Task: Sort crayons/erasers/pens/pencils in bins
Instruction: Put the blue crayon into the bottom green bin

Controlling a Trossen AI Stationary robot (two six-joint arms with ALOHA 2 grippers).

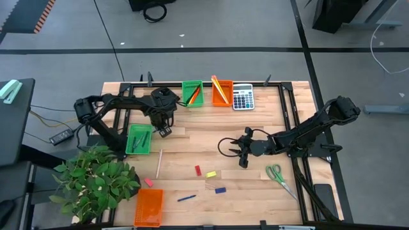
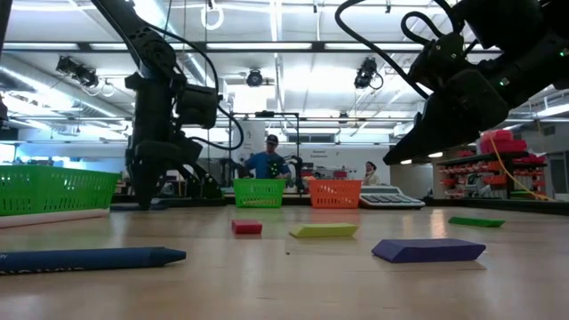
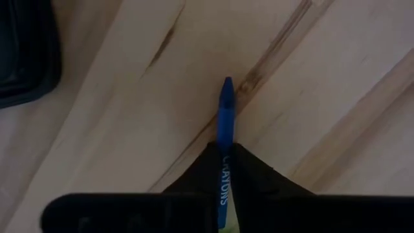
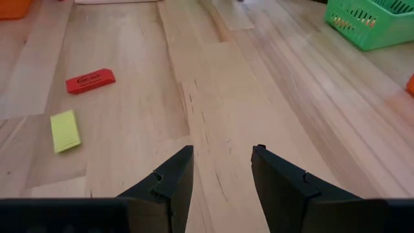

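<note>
Four bins sit on the wooden tabletop (image 1: 255, 137). At the far edge, side by side, a green bin (image 1: 192, 93) holds a few slim sticks, one orange-red and one black, and an orange bin (image 1: 222, 92) carries a long yellow pencil (image 1: 217, 85) leaning over its rim; a grey calculator (image 1: 243, 98) lies just beside it. Near the left edge a second green bin (image 1: 139, 139) has something thin and dark inside, too small to make out. At the near left corner a second orange bin (image 1: 149, 207) looks bare inside.

The left gripper (image 3: 223, 184) hangs just beside the left-edge green bin, its fingers clamped on a blue crayon (image 3: 224, 123) whose tip points at the wood. The right gripper (image 4: 222, 171) hovers over the middle of the tabletop, fingers apart and holding nothing.

Loose toward the near edge lie a red eraser (image 4: 90, 81), a yellow eraser (image 4: 65, 130), a blue eraser (image 2: 427, 250) and another blue crayon (image 2: 89, 258). Green-handled scissors (image 1: 278, 174) lie near the right edge.
</note>
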